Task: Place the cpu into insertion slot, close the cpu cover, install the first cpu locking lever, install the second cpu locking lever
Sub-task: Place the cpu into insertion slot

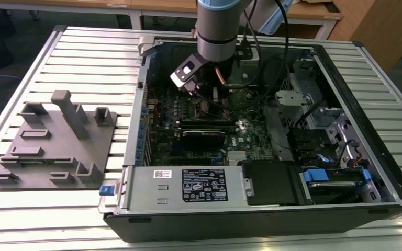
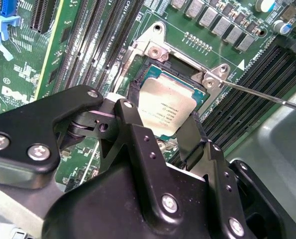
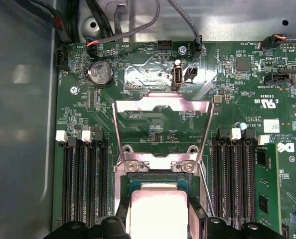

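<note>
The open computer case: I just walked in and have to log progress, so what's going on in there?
A robot arm reaches into the computer case. Its gripper is shut on the cpu, holding it at the insertion slot on the motherboard; whether the chip is fully seated cannot be told. The cpu cover stands flipped open, so it is not yet closed.

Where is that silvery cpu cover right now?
In the first wrist view the cpu cover is flipped open, hinged at the edge of the insertion slot beside the cpu, between two banks of black memory slots.
</note>
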Available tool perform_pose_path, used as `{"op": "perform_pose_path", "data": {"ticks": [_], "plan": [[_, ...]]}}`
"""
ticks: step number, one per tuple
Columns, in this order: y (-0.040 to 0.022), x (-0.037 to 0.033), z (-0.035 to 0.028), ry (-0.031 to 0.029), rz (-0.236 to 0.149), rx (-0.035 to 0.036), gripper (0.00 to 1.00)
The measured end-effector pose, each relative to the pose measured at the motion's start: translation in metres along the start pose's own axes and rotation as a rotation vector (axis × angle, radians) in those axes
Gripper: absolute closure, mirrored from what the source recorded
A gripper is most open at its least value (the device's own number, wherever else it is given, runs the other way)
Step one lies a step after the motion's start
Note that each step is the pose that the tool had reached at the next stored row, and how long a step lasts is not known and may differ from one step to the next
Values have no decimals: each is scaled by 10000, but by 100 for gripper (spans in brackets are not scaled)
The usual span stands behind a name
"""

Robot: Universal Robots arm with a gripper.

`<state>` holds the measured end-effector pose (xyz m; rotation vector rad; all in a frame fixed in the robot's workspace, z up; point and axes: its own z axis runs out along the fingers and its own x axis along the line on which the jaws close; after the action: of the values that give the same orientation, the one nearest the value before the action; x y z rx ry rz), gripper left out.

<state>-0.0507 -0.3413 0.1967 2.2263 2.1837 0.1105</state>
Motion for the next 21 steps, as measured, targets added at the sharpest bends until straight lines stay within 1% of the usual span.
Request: {"op": "perform_pose_path", "data": {"ticks": [7,10,21], "plan": [[3,0,7,2,-1,-2,46],[2,-1,19,-9,0,0,46],[2,-1,25,-10,-1,0,46]]}}
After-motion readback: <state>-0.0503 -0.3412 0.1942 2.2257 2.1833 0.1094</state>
